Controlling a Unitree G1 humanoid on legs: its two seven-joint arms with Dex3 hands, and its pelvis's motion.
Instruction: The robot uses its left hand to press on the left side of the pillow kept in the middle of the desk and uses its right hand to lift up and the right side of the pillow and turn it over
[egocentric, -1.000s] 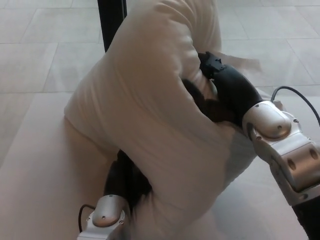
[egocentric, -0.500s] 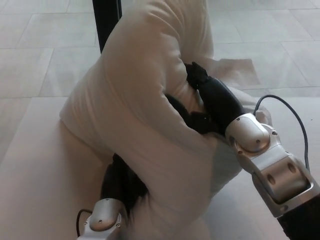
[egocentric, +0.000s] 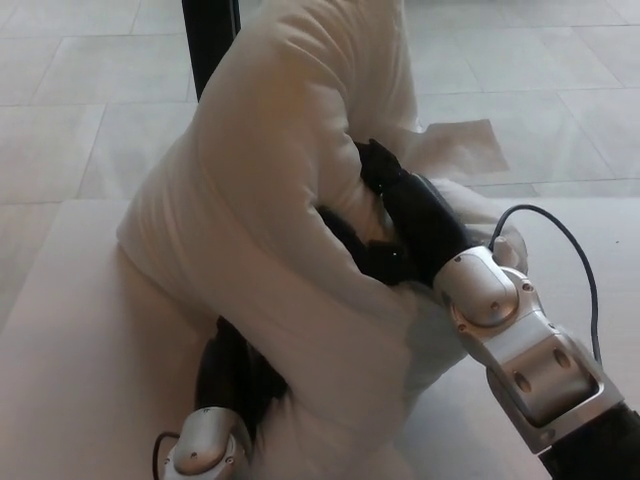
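Observation:
The white pillow (egocentric: 270, 190) stands bunched up on the pale desk (egocentric: 70, 330), its right side raised and folded over toward the left. My right hand (egocentric: 395, 215) is buried in the fold at mid-height, shut on the raised side, with the silver forearm (egocentric: 510, 340) coming in from the lower right. My left hand (egocentric: 235, 375) shows as a dark shape under the pillow's lower left part, pressed against it. The pillow covers most of it, and its silver wrist (egocentric: 200, 445) is at the bottom edge.
A black post (egocentric: 210, 40) stands behind the pillow at the top. Pale floor tiles (egocentric: 80, 90) lie beyond the desk's far edge. A black cable (egocentric: 565, 230) loops over my right forearm.
My right hand and forearm have moved left and farther in, carrying the raised side of the pillow more over toward the left. The left hand has stayed under the pillow.

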